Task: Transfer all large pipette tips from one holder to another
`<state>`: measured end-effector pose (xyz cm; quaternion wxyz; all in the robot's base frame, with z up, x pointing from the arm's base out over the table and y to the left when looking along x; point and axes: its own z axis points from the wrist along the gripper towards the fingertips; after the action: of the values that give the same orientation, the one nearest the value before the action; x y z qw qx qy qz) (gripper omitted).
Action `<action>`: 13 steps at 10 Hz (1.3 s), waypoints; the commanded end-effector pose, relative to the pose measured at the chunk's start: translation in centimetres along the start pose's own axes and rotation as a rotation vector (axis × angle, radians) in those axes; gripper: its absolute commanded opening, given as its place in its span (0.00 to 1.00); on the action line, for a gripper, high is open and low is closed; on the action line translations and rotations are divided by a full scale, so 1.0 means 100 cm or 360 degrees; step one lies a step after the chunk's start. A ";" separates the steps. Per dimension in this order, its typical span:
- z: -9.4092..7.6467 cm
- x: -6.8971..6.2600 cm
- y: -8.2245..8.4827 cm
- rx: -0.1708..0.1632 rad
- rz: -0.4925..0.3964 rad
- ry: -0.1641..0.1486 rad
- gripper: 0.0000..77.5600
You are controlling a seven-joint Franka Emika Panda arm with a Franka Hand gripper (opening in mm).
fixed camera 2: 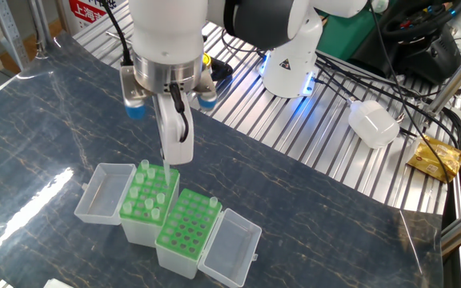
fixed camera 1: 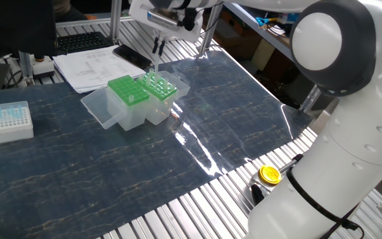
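- Large pipette tips point(fixed camera 2: 145, 198) stand collar-up in the holes of one green-topped holder point(fixed camera 2: 138, 226), the left of the pair in the view facing the robot; upright seating leaves each collar free for a grasp from above.
- One tip point(fixed camera 2: 166, 172) hangs point-down from the gripper point(fixed camera 2: 176, 158), just above that rack (it looks clear of the holes, though it is too thin to be sure).
- Fingers are pressed together, pinching the tip near its collar, so the cone hangs vertical and can drop straight into a hole.
- Second holder point(fixed camera 2: 186, 236) touches the first at about 4 o'clock, its holes empty but for one tip: it is probably the destination, set close to keep the carry short.
- Both clear lids point(fixed camera 2: 102, 194) are folded outward, off the approach path.
- A small white box point(fixed camera 1: 6, 122) sits well apart.
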<state>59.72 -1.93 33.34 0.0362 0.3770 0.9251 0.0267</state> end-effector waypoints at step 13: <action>-0.024 0.029 0.027 -0.0014 0.0164 0.0073 0.01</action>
<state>59.22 1.59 35.67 0.0150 0.4193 0.9069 0.0385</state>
